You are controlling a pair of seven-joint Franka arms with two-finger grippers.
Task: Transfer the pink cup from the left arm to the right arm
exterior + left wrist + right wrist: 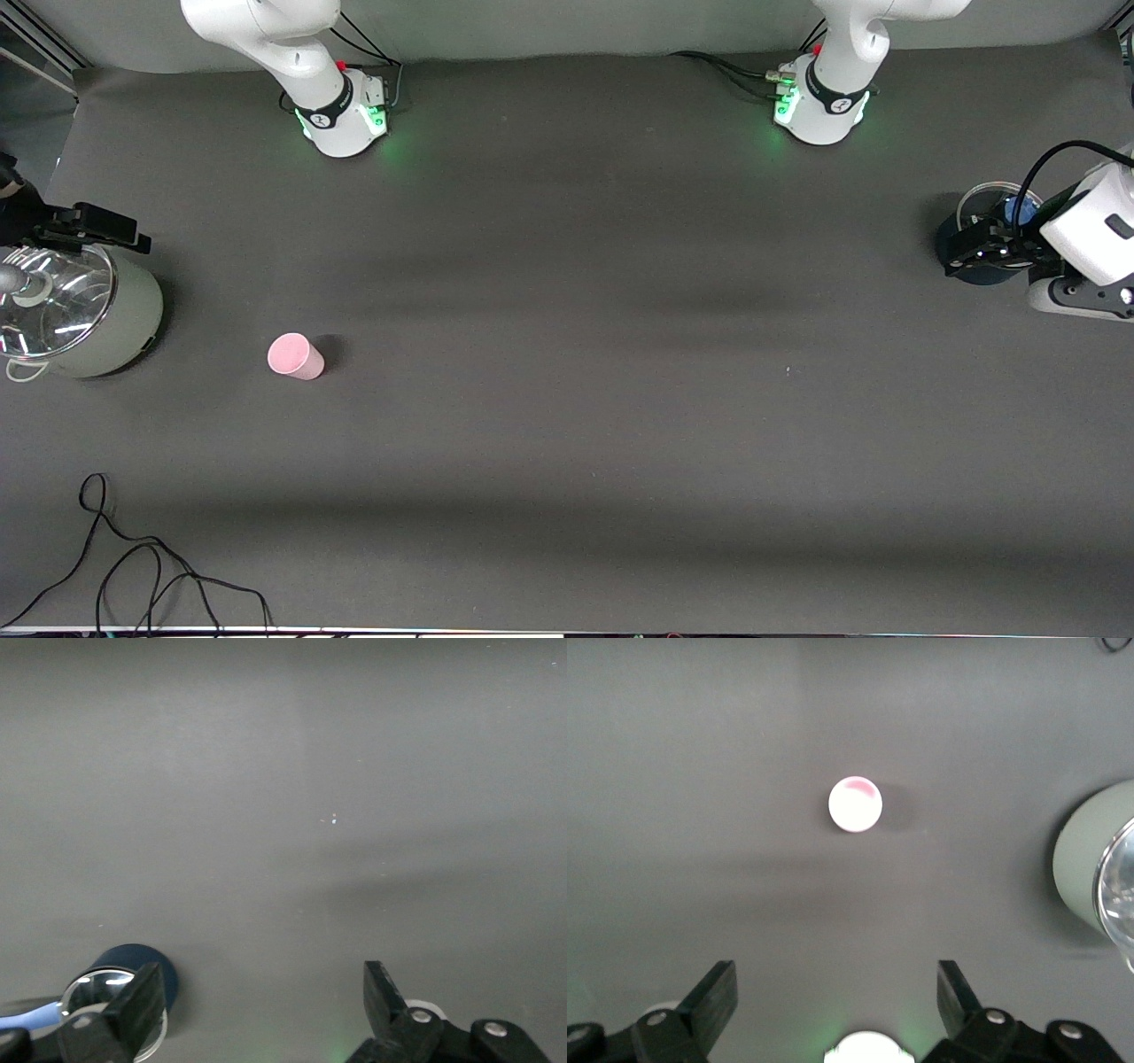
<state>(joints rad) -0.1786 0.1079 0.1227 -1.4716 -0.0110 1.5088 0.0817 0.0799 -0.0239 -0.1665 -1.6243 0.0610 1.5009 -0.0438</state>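
Nearest the camera: a thin black cable (pixel 133 576) lies looped on the dark grey table (pixel 567 425), at the right arm's end.
Task's thing: we spot the small pink plastic cup (pixel 295 356) standing on the table at the right arm's end, just beside the pale green metal pot with a glass lid (pixel 106 328) and nearer to the middle of the table than the pot.
Cup's axis: it's on end with its long axis straight up. The right wrist view looks down on its round top (pixel 855 804).
Right gripper: the right gripper (pixel 835 979) hangs in the air by the pot, fingers wide apart and holding nothing, and the cup sits out ahead of the gap between them.
Left gripper: the left gripper (pixel 263 981) is up over the left arm's end of the table, fingers apart and nothing between them. It is just beside a dark blue round cup with a clear rim (pixel 133 970).
Key relation: the cup is near the right gripper and well apart from the left, with almost the whole table between them.
Where we are: neither claw has the cup. We judge this fits two stages, either a cup waiting to be fetched for the handover or one already passed across and set down.
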